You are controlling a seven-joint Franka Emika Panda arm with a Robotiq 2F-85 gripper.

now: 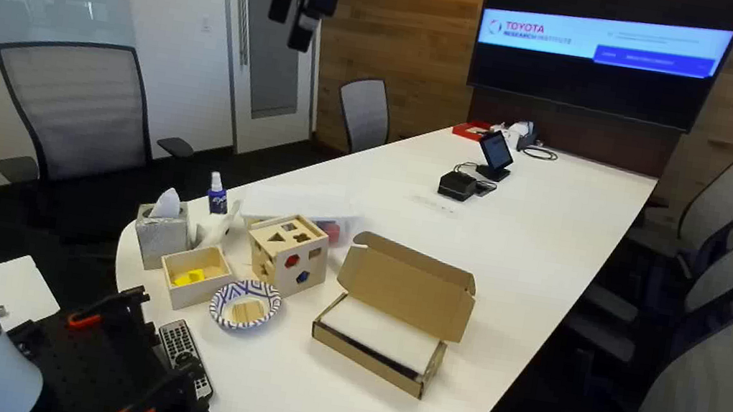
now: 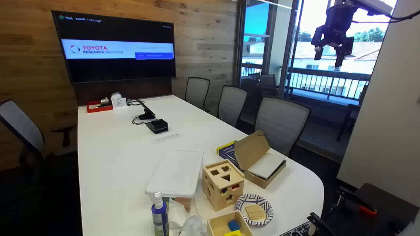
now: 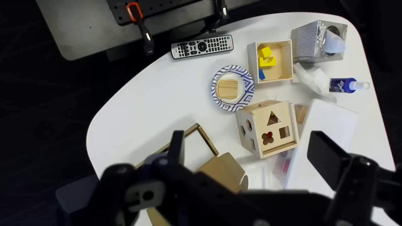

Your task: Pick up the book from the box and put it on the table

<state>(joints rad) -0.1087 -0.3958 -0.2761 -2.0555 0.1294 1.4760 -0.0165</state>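
Note:
The tan cardboard box (image 1: 361, 363) stands with its flap lid raised on the white table (image 1: 553, 219); it also shows in an exterior view (image 2: 256, 180) and the wrist view (image 3: 223, 171). A flat white slab or sheet (image 1: 380, 330) fills the box; I cannot tell what it is. A blue and yellow book (image 2: 227, 150) lies on the table behind the raised lid, partly hidden by it. My gripper (image 1: 290, 26) is open and empty, high above the table, in both exterior views (image 2: 329, 56). In the wrist view its fingers (image 3: 248, 139) are wide apart.
Near the box are a wooden shape cube (image 1: 286, 256), a patterned bowl (image 1: 215, 307), a small wooden tray (image 1: 175, 294), a remote (image 1: 178, 345), a tissue box (image 1: 159, 240), a spray bottle (image 1: 217, 198) and a white-lidded bin (image 2: 178, 170). A tablet stand (image 1: 495, 154) is farther back.

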